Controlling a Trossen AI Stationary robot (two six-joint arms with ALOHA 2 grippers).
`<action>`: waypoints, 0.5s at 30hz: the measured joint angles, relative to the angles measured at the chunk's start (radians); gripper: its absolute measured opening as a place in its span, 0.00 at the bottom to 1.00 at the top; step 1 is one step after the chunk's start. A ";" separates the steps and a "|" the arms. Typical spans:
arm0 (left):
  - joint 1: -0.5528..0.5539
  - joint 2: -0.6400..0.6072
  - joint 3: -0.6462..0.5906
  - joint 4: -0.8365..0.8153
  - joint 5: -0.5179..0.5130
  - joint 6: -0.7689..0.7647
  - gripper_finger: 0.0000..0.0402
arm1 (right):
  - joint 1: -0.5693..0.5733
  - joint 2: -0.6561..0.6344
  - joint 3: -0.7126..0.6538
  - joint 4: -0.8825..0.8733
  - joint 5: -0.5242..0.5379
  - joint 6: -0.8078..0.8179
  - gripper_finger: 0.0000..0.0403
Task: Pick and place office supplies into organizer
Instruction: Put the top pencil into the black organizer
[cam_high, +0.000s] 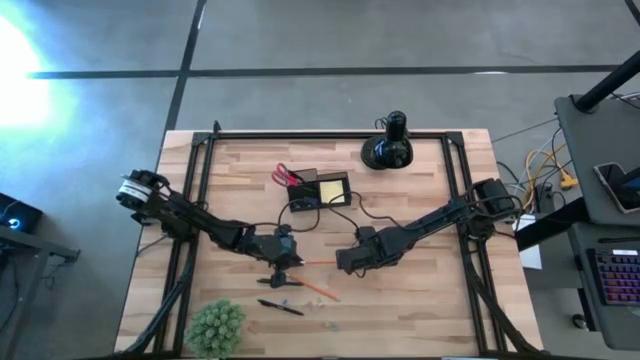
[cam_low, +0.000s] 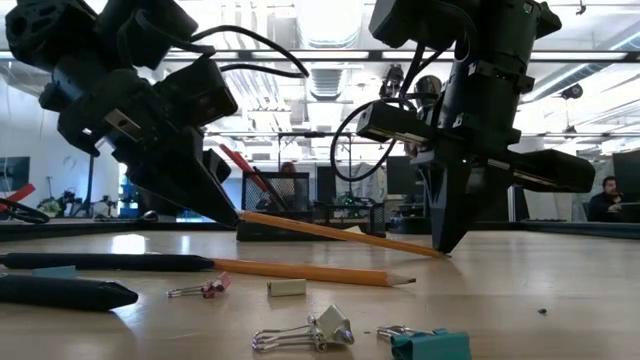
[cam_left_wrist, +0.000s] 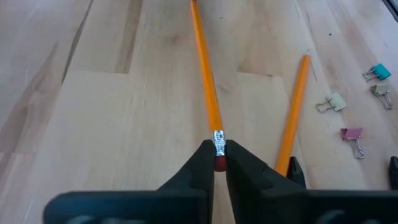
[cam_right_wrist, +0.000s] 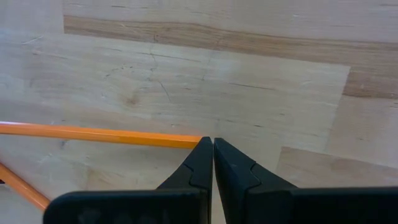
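A: Orange pencil (cam_left_wrist: 207, 81) pinched at its eraser end by the left gripper (cam_left_wrist: 219, 158), tip slanting down to the table (cam_high: 420, 300) beside the right gripper (cam_right_wrist: 212, 152), pressed together, empty.

B: Second pencil (cam_low: 300, 270), binder clips (cam_low: 305, 333) clear down low and in the left wrist view; organizer (cam_high: 318, 190) from above.

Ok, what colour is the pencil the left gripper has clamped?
Orange pencil, red eraser end; clearest in the left wrist view.

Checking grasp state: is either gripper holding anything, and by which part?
The left gripper is shut on an orange pencil at its eraser end. The right gripper is shut at that pencil's far tip, pressing against it rather than clearly gripping it.
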 joint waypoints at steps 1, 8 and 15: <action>0.000 0.000 0.000 0.000 0.000 0.000 0.02 | 0.000 0.000 0.000 0.000 0.000 0.000 0.02; 0.000 0.000 0.000 0.003 -0.002 0.001 0.01 | 0.007 -0.015 -0.003 0.000 0.030 0.004 0.02; 0.007 -0.018 0.000 -0.004 -0.023 0.003 0.01 | 0.015 -0.085 0.021 -0.027 0.119 0.001 0.02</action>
